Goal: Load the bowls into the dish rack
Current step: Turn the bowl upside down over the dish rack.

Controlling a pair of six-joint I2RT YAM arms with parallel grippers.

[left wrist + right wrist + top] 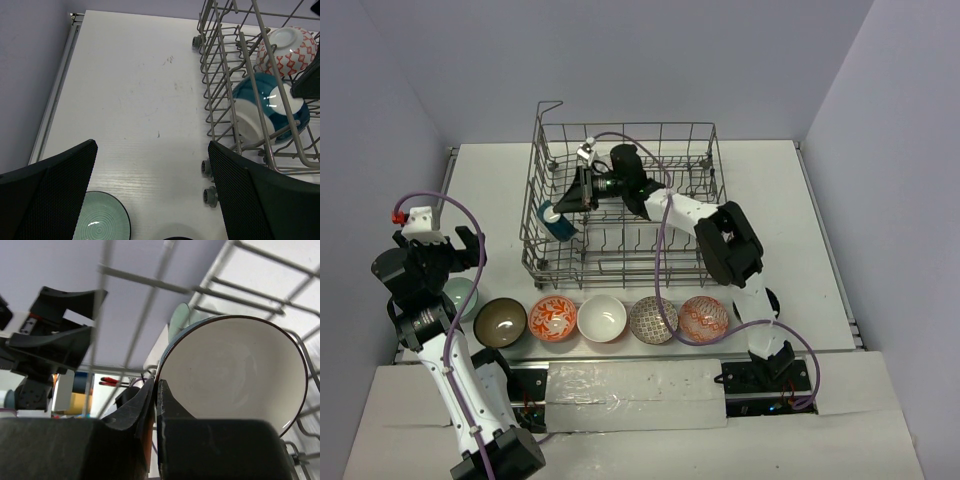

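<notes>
The grey wire dish rack (692,135) stands at the back middle. My right gripper (580,190) reaches into its left end. In the right wrist view it (156,386) is shut on the rim of a white-inside bowl (235,370). In the left wrist view that bowl shows teal outside. A red-patterned bowl stands on edge in the rack beside it (270,107). My left gripper (448,258) is open and empty above the pale green bowl (461,297), which shows by its left finger (100,222).
Several bowls sit in a row in front of the rack: brown (500,320), orange-patterned (553,318), white (602,318), grey-patterned (653,320), red-patterned (704,318). The rack's raised loop (550,105) is at its back left corner. Its small wheels (211,195) are near my left gripper's right finger.
</notes>
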